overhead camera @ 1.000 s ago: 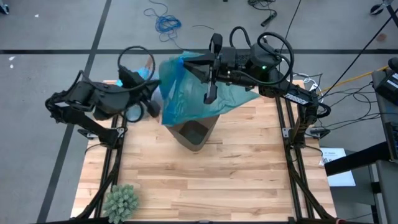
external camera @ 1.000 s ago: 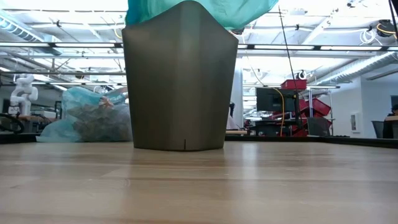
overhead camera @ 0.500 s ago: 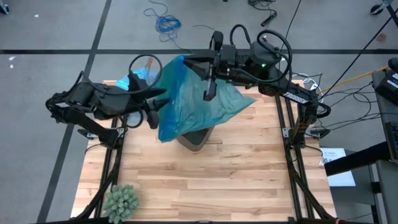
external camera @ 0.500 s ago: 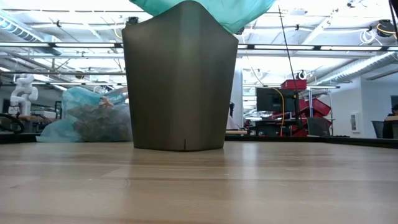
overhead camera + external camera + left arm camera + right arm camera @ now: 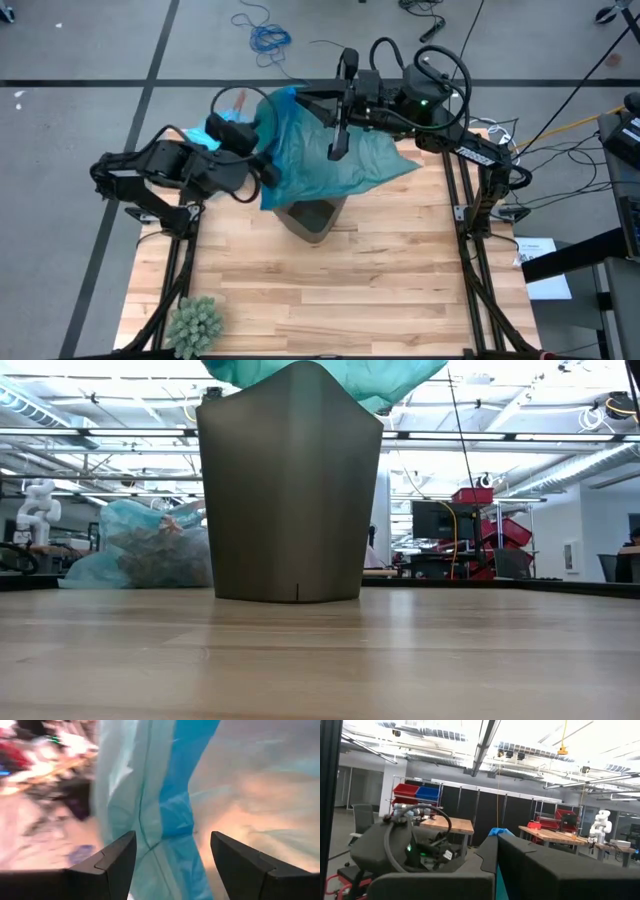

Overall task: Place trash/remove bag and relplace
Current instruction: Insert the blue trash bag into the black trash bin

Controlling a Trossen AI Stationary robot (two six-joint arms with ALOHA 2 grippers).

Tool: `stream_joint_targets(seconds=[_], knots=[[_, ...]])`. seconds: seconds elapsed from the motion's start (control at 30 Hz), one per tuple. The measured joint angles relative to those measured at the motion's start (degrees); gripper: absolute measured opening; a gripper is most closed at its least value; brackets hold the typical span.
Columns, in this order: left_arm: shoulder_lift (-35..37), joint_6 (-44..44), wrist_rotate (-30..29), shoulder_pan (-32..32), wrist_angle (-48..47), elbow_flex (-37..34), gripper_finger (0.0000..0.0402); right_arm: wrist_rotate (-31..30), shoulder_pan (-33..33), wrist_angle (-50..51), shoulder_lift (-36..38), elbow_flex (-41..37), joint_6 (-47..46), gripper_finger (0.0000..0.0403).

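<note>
Teal bag (image 5: 320, 155) held up above grey bin (image 5: 312, 218) at table's far middle, right gripper (image 5: 337, 128) clamped on its far upper edge; left gripper (image 5: 268, 172), fingers spread, nearer the loose left edge hanging just ahead of it

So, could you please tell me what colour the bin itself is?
The bin is a dark olive-grey, plain and unpatterned; the low view shows it best.

Your table (image 5: 380, 290) is a light wooden butcher-block top. On it you have a dark bin (image 5: 290, 490) standing upright near the middle, and a green spiky ball (image 5: 194, 324) at one near corner. A filled pale-blue bag (image 5: 150, 545) rests at the far edge
</note>
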State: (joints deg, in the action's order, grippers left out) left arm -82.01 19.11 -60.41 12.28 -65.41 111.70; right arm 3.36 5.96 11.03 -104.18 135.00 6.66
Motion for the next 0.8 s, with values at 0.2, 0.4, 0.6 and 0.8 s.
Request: stream_joint_targets(seconds=[0.2, 0.4, 0.6, 0.8], knots=[[-0.5, 0.0, -3.1, -3.6, 0.5, 0.0, 0.0209, 0.9, 0.0, -0.4, 0.0, 0.0, -0.2, 0.0], [-0.2, -3.4, -1.0, -5.2, 0.3, 0.0, 0.0065, 2.8, 0.0, -1.5, 0.0, 0.0, -2.1, 0.0], [1.4, -5.1, 1.6, -4.9, 0.3, 0.0, 0.0003, 3.0, -0.1, -1.6, 0.0, 0.0, -2.1, 0.0], [5.8, -4.9, 1.2, -3.1, 0.7, 0.0, 0.0001, 3.1, -0.1, -1.8, 0.2, 0.0, -2.1, 0.0]])
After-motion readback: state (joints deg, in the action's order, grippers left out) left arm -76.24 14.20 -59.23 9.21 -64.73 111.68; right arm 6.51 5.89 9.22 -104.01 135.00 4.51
